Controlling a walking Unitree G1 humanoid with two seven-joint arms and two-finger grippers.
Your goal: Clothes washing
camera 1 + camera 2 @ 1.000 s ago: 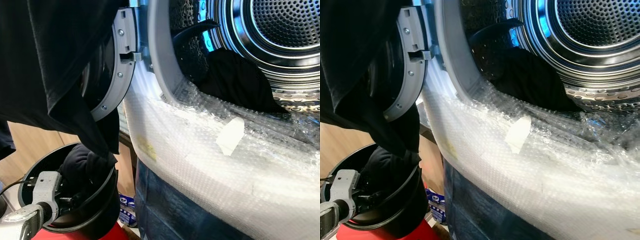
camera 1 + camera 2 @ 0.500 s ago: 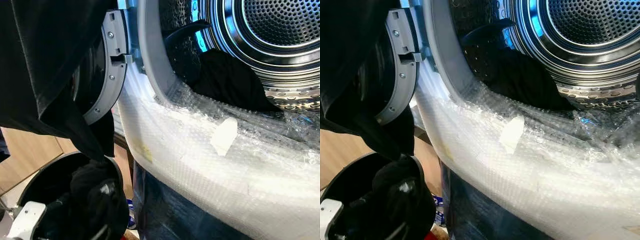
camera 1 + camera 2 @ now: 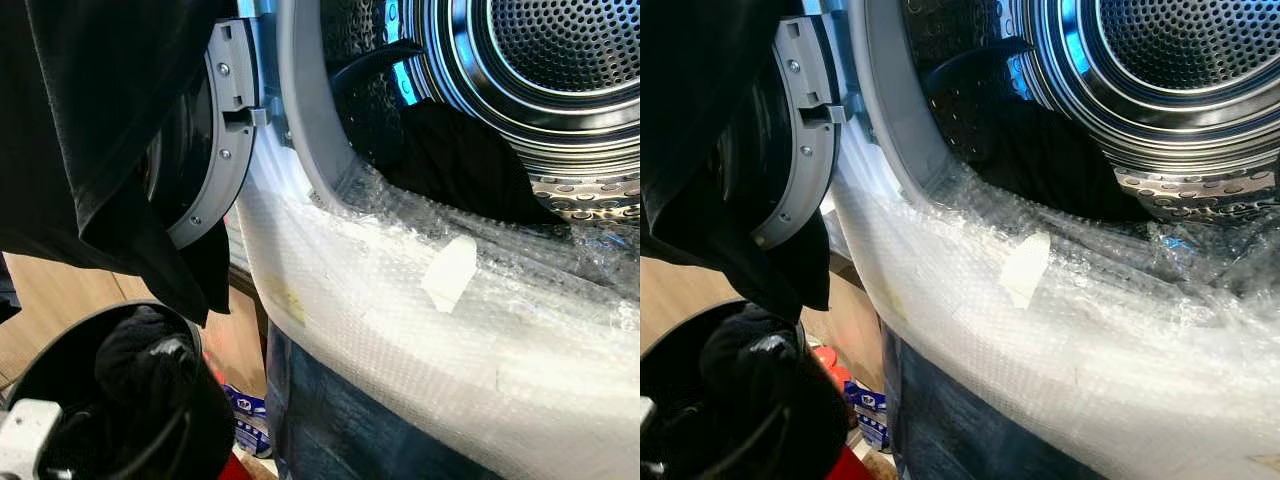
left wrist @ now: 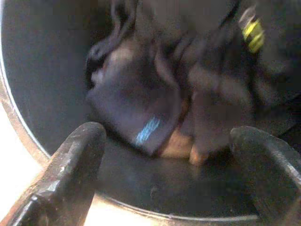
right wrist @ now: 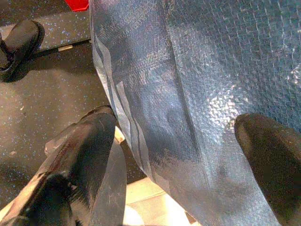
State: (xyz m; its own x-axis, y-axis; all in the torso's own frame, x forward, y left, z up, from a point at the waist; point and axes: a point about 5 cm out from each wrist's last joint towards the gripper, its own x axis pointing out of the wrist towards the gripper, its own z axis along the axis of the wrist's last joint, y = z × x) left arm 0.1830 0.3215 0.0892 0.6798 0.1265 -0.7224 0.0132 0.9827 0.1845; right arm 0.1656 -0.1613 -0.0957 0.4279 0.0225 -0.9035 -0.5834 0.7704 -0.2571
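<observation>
At lower left, dark clothes (image 3: 140, 350) are heaped in a black bucket (image 3: 215, 420); the left gripper (image 4: 164, 155) is spread above them. At upper right, a black garment (image 3: 460, 160) lies inside the drum (image 3: 560, 100); the right gripper (image 5: 174, 141) is parted beside blue wrap (image 5: 197, 70).

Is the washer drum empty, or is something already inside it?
Not empty. A dark garment lies at the bottom front of the drum, just behind the bubble-wrapped rim. How much more lies behind it, I cannot tell.

Open washer drum (image 3: 1160, 70), dark garment (image 3: 1060, 165) inside, bubble wrap (image 3: 1040, 330) over rim, black clothes (image 3: 750, 370) in black basket (image 3: 670, 360)
</observation>
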